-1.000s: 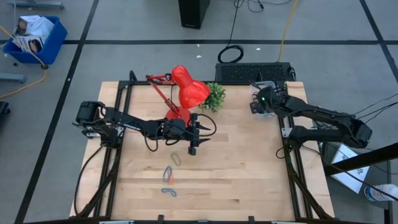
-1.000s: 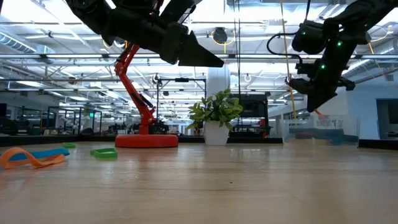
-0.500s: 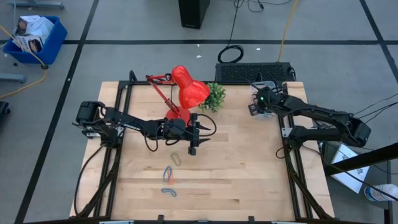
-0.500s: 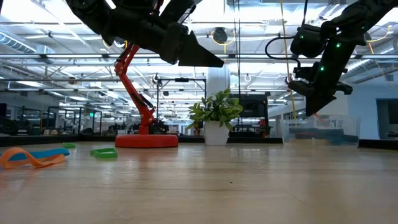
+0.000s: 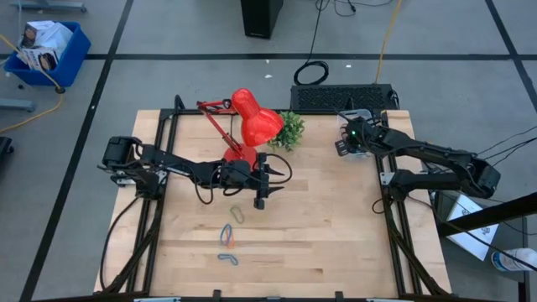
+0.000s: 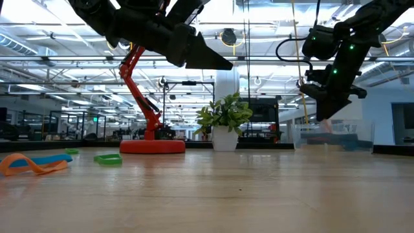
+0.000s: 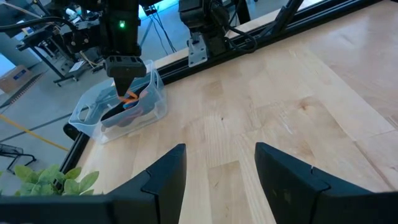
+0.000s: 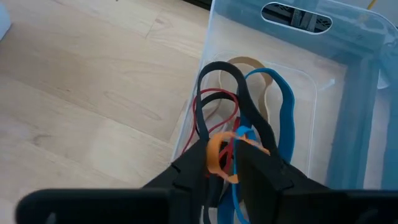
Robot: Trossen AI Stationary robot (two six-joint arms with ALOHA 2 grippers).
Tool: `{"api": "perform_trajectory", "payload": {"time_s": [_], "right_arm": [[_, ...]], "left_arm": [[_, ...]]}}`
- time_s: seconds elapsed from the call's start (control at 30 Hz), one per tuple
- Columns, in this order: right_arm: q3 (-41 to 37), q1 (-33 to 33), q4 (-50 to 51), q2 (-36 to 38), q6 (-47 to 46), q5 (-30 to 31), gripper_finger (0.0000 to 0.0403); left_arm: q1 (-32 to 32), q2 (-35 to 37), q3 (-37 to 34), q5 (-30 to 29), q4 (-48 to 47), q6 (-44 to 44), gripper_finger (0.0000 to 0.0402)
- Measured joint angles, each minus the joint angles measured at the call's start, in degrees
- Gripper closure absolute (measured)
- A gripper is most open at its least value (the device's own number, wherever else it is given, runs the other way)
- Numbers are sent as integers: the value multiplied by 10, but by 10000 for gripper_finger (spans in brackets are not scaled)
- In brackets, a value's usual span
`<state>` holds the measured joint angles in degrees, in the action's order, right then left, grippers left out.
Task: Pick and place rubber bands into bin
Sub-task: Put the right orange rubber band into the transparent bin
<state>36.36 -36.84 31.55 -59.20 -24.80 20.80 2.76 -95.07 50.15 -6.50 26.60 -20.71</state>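
Jaws of the right gripper point(image 8: 224, 165) parted a little, straight over the bin point(image 8: 348, 124) at the table's point(image 5: 336, 235) far right corner. Orange band point(image 8: 214, 155) caught in that narrow gap, draped against one finger, dangling just above the heap in the bin. Not squeezed, by the look of the gap.

Below it in the bin: black band point(image 8: 217, 68), blue band point(image 8: 283, 106) and thin red band point(image 8: 202, 115), all stretched out lengthwise from under the fingertips toward the bin's far wall, loops rounded at that end.

Over to the left gripper point(image 7: 221, 149): half open, nothing between the fingers, hanging above the table's middle just in front of the red lamp point(image 5: 252, 117), next to the small plant point(image 5: 291, 128).

More bands loose on the wood, nearer the front edge and left of centre: green band point(image 5: 238, 214) closest to the left gripper and slanted, orange-and-blue pair point(image 5: 226, 235) lying front to back, bluish band point(image 5: 228, 258) last and lying crosswise.
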Motion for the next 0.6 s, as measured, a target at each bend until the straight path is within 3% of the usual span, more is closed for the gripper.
{"api": "perform_trajectory", "payload": {"time_s": [0.37,0.6], "right_arm": [[0,0,0,0,6,5,241],[0,0,-5,8,13,77,230]], "left_arm": [[0,0,0,0,0,0,204],[0,0,0,0,0,1,204]]}}
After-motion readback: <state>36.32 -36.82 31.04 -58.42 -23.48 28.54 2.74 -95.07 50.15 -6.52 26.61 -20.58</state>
